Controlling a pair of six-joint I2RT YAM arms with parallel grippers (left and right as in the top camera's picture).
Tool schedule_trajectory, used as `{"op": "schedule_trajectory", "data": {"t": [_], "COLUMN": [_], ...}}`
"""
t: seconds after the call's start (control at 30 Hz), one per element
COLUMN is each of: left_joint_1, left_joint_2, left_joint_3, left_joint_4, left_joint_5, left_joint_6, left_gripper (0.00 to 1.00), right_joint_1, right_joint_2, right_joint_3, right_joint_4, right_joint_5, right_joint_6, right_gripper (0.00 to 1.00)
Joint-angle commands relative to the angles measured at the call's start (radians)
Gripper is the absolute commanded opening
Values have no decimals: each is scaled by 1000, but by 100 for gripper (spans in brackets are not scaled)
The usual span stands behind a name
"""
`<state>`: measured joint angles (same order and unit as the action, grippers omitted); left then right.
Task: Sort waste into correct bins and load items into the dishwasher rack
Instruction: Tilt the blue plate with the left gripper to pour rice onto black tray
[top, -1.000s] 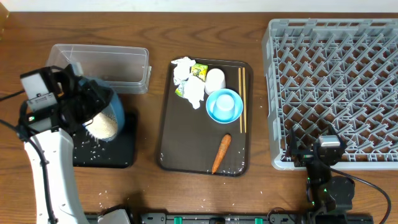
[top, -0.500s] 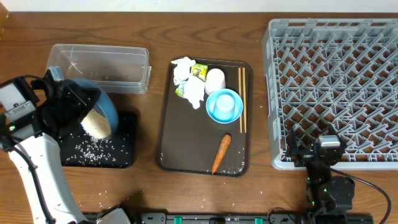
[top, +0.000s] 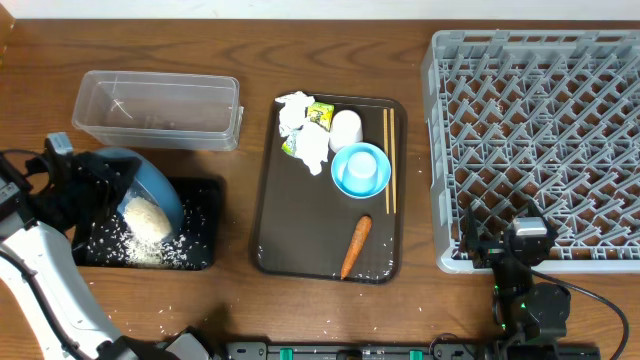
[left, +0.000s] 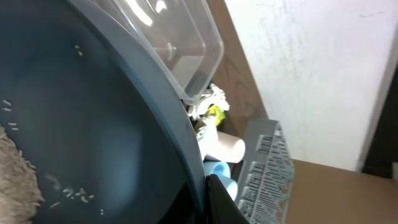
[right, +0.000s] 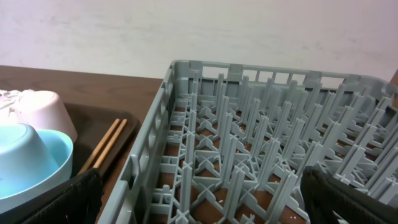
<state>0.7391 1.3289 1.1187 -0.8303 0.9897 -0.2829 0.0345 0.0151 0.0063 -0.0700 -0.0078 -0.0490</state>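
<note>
My left gripper (top: 82, 188) is shut on the rim of the dark-blue plate (top: 152, 190) and holds it tilted over the black tray (top: 196, 252). White rice (top: 143, 222) lies in a clump on the plate, with loose grains scattered on the tray. In the left wrist view the plate (left: 93, 118) fills the left half of the frame, with rice (left: 15, 180) at its low edge and my jaw (left: 211, 200) on the rim. The clear container (top: 160, 108) stands behind. My right gripper (top: 510, 248) is open and empty at the front edge of the grey rack (top: 540, 130); it also shows in the right wrist view (right: 202, 199).
The brown serving tray (top: 272, 230) holds crumpled napkins (top: 298, 125), a green-yellow wrapper (top: 321, 115), a whitish-pink cup (top: 345, 127), a light-blue bowl (top: 360, 170), chopsticks (top: 389, 160) and a carrot (top: 356, 245). Loose rice grains lie on the table by the black tray.
My left gripper and the plate have moved left and down towards the black tray. More rice has slid off the plate onto the tray. The right arm has not moved.
</note>
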Motion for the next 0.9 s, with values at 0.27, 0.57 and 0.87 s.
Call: {"op": "schedule_trajectory", "data": {"t": [0.27,0.57,0.87], "left_joint_1": [18,127,172], "left_joint_2": [114,137,150], "left_joint_3": [-2,-2,-2], "left_joint_4": [0,-56,-53], "left_joint_5": [330,365,488], "left_joint_6": [84,84,116], "left_gripper": [6,6,6], "right_joint_1": [8,8,8], "right_joint_2": [-2,-2,-2], "right_joint_3": [-1,-1,-1], "right_joint_4": [-5,-4,-4], "right_joint_5": [0,0,0], "right_joint_6": [-12,-12,-12], "right_gripper": [99,99,99]}}
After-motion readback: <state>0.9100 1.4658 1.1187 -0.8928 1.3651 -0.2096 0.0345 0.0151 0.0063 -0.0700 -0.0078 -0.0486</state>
